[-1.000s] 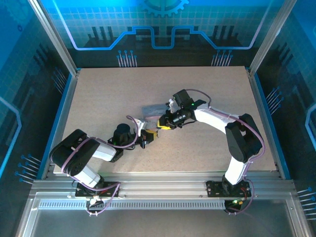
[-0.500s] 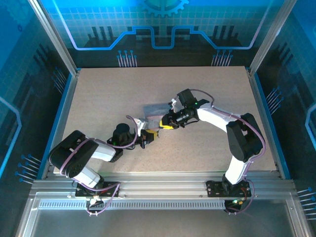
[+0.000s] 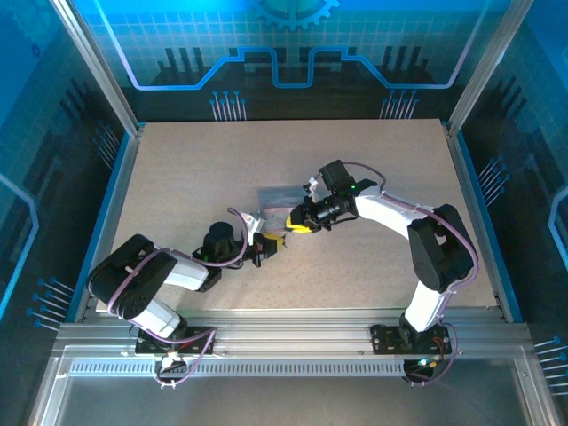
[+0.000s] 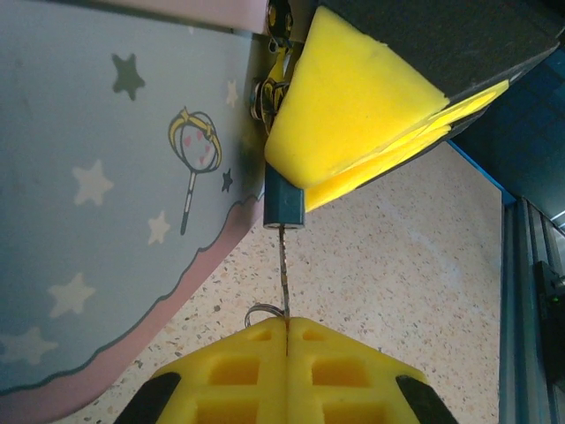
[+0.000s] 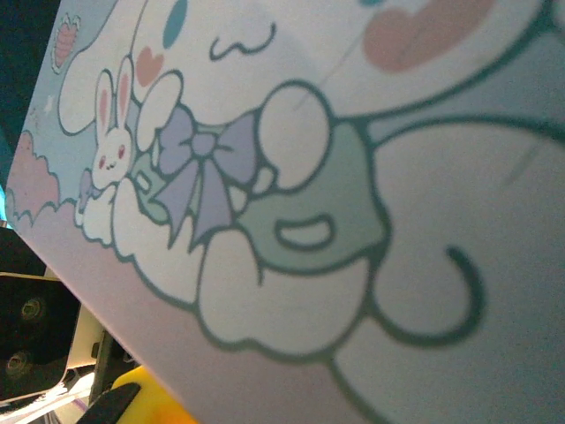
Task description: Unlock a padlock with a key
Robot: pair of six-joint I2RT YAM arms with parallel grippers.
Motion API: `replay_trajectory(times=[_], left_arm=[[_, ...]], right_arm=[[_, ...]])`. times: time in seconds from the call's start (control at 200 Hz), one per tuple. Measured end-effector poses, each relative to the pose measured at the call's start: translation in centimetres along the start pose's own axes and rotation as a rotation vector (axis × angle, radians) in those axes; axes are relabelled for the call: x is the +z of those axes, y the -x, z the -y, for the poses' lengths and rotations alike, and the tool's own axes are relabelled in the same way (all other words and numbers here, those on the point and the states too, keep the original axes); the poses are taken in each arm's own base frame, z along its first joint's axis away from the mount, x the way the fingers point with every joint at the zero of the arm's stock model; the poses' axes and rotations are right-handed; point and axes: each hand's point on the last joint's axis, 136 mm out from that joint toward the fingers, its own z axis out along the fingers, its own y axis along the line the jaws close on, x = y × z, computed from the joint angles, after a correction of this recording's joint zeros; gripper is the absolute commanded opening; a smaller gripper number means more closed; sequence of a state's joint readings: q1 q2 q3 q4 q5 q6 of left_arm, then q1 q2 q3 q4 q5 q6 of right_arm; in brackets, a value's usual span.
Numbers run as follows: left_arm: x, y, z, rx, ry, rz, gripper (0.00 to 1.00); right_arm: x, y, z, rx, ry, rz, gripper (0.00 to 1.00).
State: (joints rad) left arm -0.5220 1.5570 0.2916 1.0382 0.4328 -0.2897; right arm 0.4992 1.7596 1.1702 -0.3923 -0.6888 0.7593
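Left pincer (image 4: 287, 329) is pressed together on the key (image 4: 283, 265), whose thin blade runs straight up from its grip to the bottom of the padlock (image 4: 284, 201). That small blue lock hangs at the edge of the star-printed tin (image 4: 115, 221), apparently hooked to the tin's clasp (image 4: 267, 93), just above the speckled table (image 4: 424, 283). My right pincer (image 4: 318, 172) looks clamped on the lock's upper part, bracing it.

I judge the blade is at most just entering and must be pushed in before the turn. To turn it well then I'd roll the left wrist slowly about the blade's own line, with no sideways push, since so thin a key could bend or slip in the grip. The right side should hold firm so the lock's body doesn't spin along with the key.
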Motion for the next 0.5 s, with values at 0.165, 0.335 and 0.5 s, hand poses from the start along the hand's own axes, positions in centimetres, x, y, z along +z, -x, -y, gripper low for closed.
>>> replay_trajectory(times=[0.165, 0.335, 0.5], left_arm=[[0.0, 0.16, -0.08, 0.003, 0.006, 0.007, 0.0], [0.01, 0.21, -0.06, 0.004, 0.006, 0.009, 0.0], [0.04, 0.31, -0.05, 0.004, 0.005, 0.015, 0.0]], right_arm=[[0.0, 0.0, 0.0, 0.0, 0.0, 0.0, 0.0], [0.11, -0.13, -0.1, 0.001, 0.001, -0.003, 0.0], [0.14, -0.13, -0.19, 0.006, 0.002, -0.003, 0.0]])
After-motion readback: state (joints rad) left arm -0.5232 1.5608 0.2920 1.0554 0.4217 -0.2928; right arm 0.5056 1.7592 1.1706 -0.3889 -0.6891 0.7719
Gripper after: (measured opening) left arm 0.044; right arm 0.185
